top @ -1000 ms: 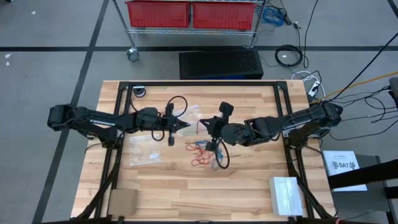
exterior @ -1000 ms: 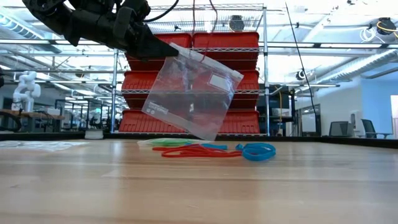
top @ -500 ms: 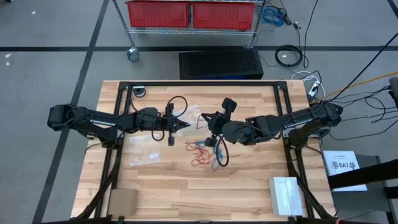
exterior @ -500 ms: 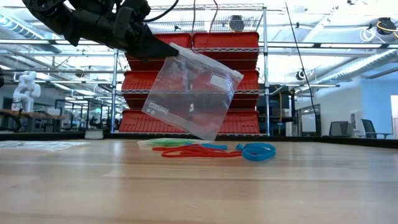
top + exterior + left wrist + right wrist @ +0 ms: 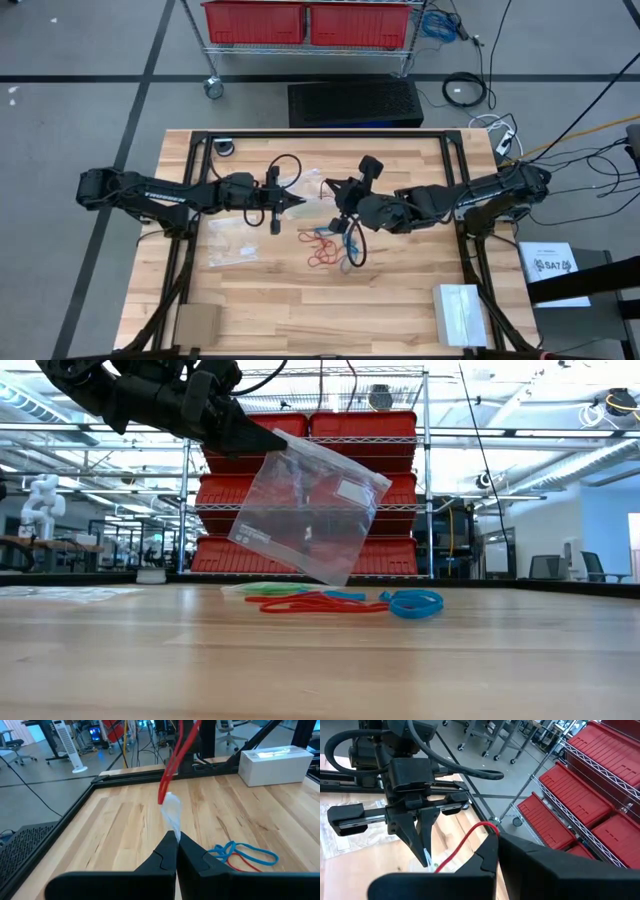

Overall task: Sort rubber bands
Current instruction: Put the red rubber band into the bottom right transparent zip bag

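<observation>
My left gripper [image 5: 262,438] is shut on a clear zip bag [image 5: 310,510] that hangs above the table's middle. My right gripper [image 5: 496,836] is shut on a red rubber band [image 5: 466,841], just right of the bag and higher. In the left wrist view the band [image 5: 176,757] dangles down to the bag's top [image 5: 171,810]; whether they touch, I cannot tell. More rubber bands lie flat on the wood under the bag: green [image 5: 268,588], red [image 5: 320,603] and blue [image 5: 415,601], a small heap [image 5: 326,250] in the high view. My left gripper pinches the bag's upper corner [image 5: 288,444] between its two fingers, which come nearly level from the table's left. The bag hangs below them, tilted and clear of the table. My right gripper pinches one end of the red band's loop [image 5: 489,826] between its fingertips. They come from the table's right, slanting slightly down. The band hangs slack below, clear of the table.
Other clear bags [image 5: 235,245] lie flat left of the heap. A cardboard box [image 5: 197,322] sits at the near left corner and a white box [image 5: 458,312] at the near right. Black cables loop off both wrists.
My right gripper has swung a little toward the table's far edge, turning at the wrist, and the red band has gone with it. My left gripper and the bag have kept still.
</observation>
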